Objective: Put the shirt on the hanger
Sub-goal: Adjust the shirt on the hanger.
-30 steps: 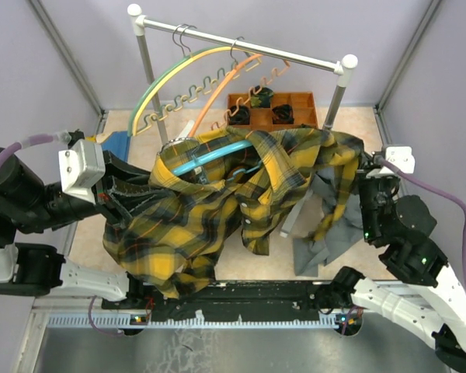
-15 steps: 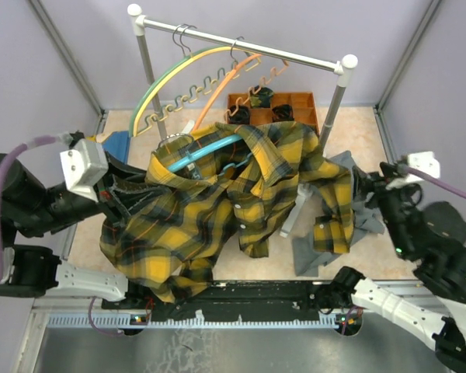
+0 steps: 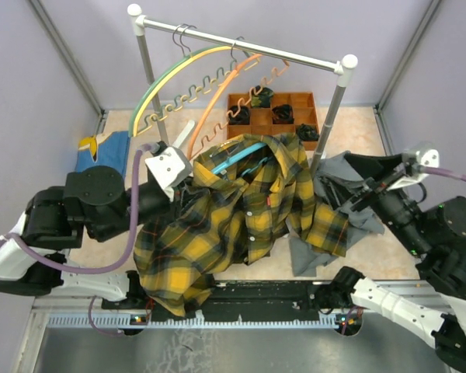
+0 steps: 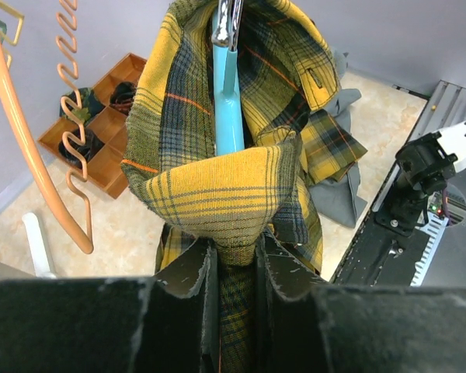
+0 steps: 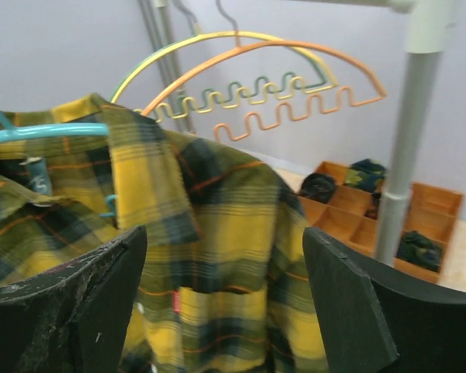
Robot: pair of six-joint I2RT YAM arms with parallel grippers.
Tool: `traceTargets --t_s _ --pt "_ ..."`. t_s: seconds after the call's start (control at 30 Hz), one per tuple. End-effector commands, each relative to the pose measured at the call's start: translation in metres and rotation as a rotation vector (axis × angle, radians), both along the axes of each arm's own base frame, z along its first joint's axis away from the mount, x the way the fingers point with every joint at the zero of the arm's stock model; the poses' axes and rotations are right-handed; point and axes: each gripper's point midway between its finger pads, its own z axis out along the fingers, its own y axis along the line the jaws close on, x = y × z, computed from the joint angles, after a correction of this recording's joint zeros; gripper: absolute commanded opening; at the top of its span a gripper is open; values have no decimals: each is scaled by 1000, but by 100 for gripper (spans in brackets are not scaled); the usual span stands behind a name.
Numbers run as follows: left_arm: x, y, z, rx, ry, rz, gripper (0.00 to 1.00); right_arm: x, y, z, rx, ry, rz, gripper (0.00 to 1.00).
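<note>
We fear left pincer (image 4: 234, 268), clamping yellow-black plaid flannel shirt (image 4: 210, 194), tugs it off teal plastic hanger (image 4: 227, 101); right pincer (image 5: 224, 249), 3 o'clock, agape.

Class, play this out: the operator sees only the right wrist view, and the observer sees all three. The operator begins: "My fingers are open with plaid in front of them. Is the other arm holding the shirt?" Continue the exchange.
Observer: Yes. In the left wrist view, the left gripper is shut on a fold of the shirt.
Operator: I see only one teal end. Where does the hanger run?
Observer: The hanger rises out of that fold, inside the collar, to its metal hook.
Operator: What lies near my arm?
Observer: From above, a grey garment lies on the table beside the shirt, on the same side as the right gripper.
</note>
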Motion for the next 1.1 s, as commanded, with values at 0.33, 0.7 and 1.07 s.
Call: traceTargets --t_s 0.33,0.7,1.07 --pt "20 -25 -6 -12 17 135 0 27 75 -26 -74 11 178 77" --pt "20 -46 -21 50 27 124 0 61 85 -73 -197 52 84 64" --pt "25 -43 -45 139 39 177 0 74 49 -49 -154 22 -111 0"
